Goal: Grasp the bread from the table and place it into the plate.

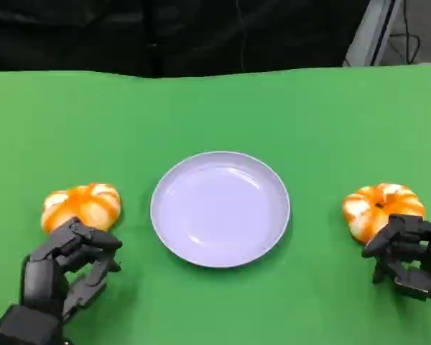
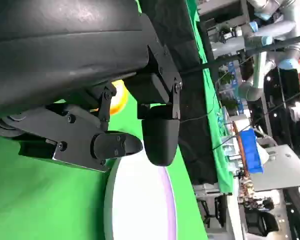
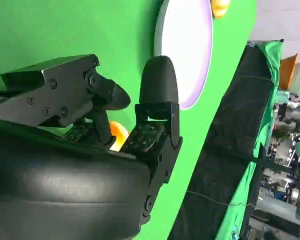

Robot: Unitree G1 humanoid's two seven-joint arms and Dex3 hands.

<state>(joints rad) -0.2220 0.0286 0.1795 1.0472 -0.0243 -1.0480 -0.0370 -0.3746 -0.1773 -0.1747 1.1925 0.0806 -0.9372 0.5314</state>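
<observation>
Two breads lie beside our plate: left bread and right bread; our left hand and right hand hover with fingers apart, holding nothing.

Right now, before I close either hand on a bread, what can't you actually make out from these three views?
- Left bread: head view, its near edge is covered by the left hand; whether they touch cannot be told. In the left wrist view the hand's shell leaves a sliver.
- Right bread: its near side is hidden behind the right hand, itself cut by the frame edge.
- Plate: both wrist views crop it.
</observation>
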